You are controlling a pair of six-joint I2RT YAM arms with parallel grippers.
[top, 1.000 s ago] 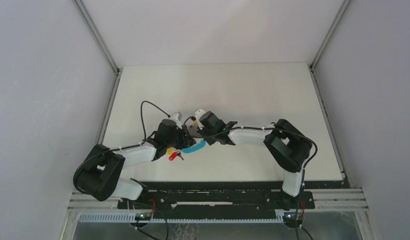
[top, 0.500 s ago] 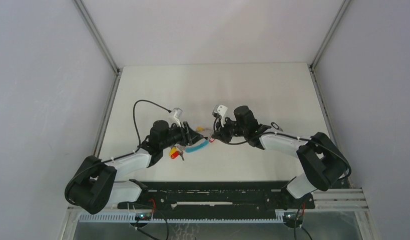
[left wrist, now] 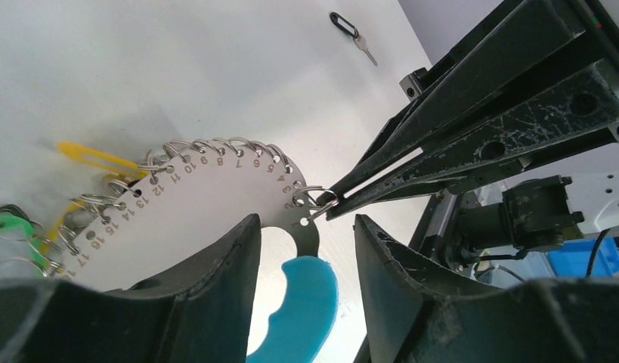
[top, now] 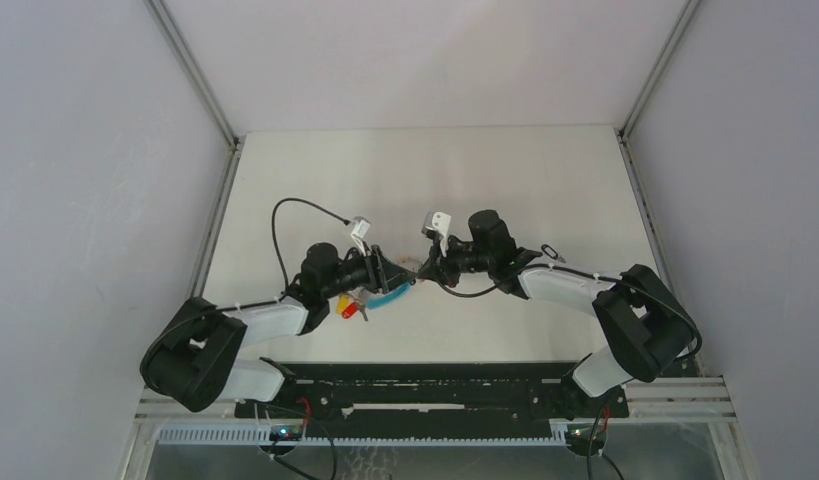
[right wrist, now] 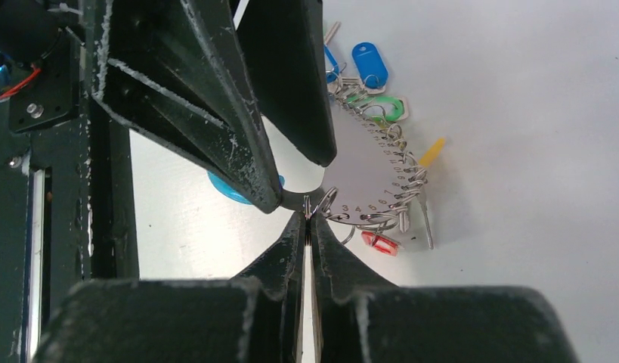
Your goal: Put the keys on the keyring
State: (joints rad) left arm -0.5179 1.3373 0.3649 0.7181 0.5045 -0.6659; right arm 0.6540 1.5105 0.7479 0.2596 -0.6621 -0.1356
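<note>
The keyring (left wrist: 215,197) is a grey numbered plate with a turquoise-blue segment (top: 390,295) and small silvery rings along its edge. Keys hang from it: yellow (left wrist: 91,155) and green (left wrist: 7,227) tags, and in the right wrist view blue (right wrist: 369,60) and red (right wrist: 380,243) tags. My left gripper (left wrist: 306,227) straddles the blue segment with its jaws apart. My right gripper (right wrist: 307,215) is shut, pinching a small silvery ring at the plate's low-numbered end. It shows in the left wrist view (left wrist: 330,206) coming in from the right. In the top view both grippers (top: 380,270) (top: 422,270) meet at mid-table.
A loose key with a black head (left wrist: 344,23) lies on the white table (top: 435,170), just beyond the right arm (top: 551,252). Grey walls stand on three sides. The left arm's cable loops above its wrist (top: 295,215).
The right arm's elbow swung out to the right, and its gripper came round to the keyring's right side. The left gripper shifted slightly with the keyring between its fingers.
</note>
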